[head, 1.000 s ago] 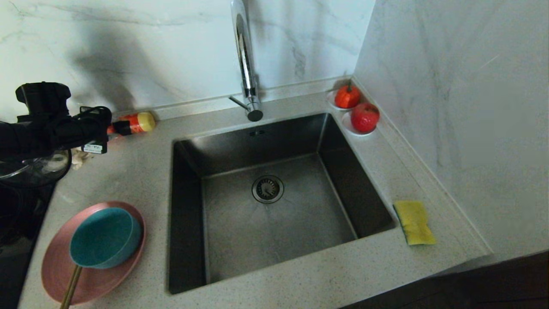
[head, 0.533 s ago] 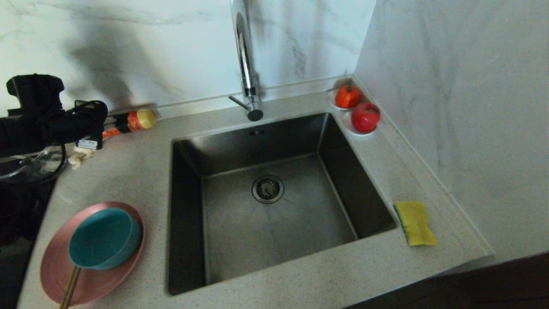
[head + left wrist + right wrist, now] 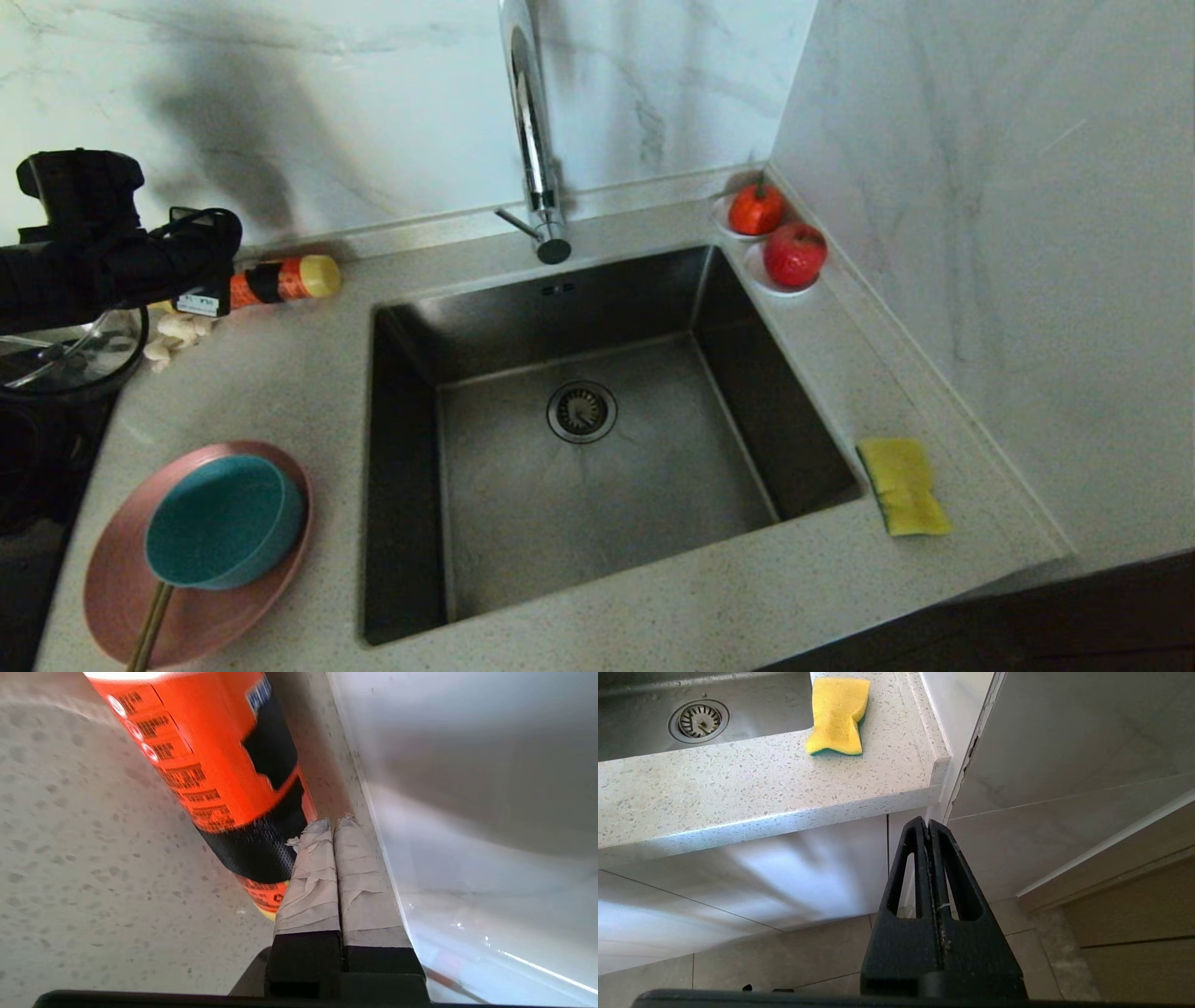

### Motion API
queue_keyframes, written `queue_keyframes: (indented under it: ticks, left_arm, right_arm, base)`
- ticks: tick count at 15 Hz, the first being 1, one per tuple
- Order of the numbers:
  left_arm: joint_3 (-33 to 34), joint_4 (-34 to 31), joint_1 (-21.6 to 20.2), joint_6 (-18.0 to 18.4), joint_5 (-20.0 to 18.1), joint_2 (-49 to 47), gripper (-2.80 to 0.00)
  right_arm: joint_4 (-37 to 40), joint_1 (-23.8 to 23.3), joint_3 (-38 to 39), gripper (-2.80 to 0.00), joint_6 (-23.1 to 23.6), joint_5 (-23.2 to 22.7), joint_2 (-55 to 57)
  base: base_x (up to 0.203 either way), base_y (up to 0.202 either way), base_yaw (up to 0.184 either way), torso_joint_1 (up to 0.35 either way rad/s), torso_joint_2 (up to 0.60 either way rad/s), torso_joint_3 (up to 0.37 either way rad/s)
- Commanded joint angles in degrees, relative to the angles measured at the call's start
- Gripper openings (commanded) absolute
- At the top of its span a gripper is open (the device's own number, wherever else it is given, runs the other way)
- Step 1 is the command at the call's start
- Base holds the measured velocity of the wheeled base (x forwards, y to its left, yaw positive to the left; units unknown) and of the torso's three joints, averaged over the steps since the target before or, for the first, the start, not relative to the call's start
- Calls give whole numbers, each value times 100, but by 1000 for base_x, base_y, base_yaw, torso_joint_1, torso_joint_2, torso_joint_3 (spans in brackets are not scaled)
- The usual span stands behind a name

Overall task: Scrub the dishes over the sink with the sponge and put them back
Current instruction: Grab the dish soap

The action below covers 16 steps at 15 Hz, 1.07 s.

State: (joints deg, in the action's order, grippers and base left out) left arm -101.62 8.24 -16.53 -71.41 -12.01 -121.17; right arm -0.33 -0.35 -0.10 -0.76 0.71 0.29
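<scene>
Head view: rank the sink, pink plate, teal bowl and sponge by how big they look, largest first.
1. sink
2. pink plate, just inside the frame edge
3. teal bowl, sitting on the plate
4. sponge

The plate and bowl lie nearer the camera than the sponge, but the gaps look clear enough to rank.

The left arm is seen as matte black, looped with black cable and tagged with a white label. The left tool has fingers wrapped in grey tape (creased); the right tool is bare black, with slotted fingers.
</scene>
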Motion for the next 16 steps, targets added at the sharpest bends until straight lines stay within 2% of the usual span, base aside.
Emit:
queue_keyframes:
  ticks: [1, 2, 3, 4, 7, 10, 16]
  left_arm:
    - [-42, -117, 9, 17, -3, -3, -280]
    - [-51, -256, 9, 130, -3, 22, -280]
    - [-51, -320, 9, 154, -3, 32, -247]
    - [-51, -341, 9, 145, -3, 32, 0]
    - [33, -348, 9, 57, 53, 112, 0]
    - [54, -376, 9, -330, 307, 40, 0]
    - [28, -544, 18, -503, 425, 68, 0]
  right_arm:
    - [-2, 0, 5, -280, 2, 0, 6]
    - [-2, 0, 10, -280, -4, 0, 6]
    - [-2, 0, 10, -280, 3, 0, 6]
    - [-2, 0, 4, -280, -4, 0, 6]
    - [-2, 0, 10, -280, 3, 0, 6]
    - [-2, 0, 2, -280, 5, 0, 6]
    - [-2, 0, 2, -280, 4, 0, 6]
  base:
    - [0, 0, 0, 0, 0, 0]
    - [0, 0, 0, 0, 0, 0]
    - [0, 0, 0, 0, 0, 0]
    - [0, 0, 0, 0, 0, 0]
    - [0, 0, 0, 0, 0, 0]
    - [0, 0, 0, 0, 0, 0]
    - [0, 0, 0, 0, 0, 0]
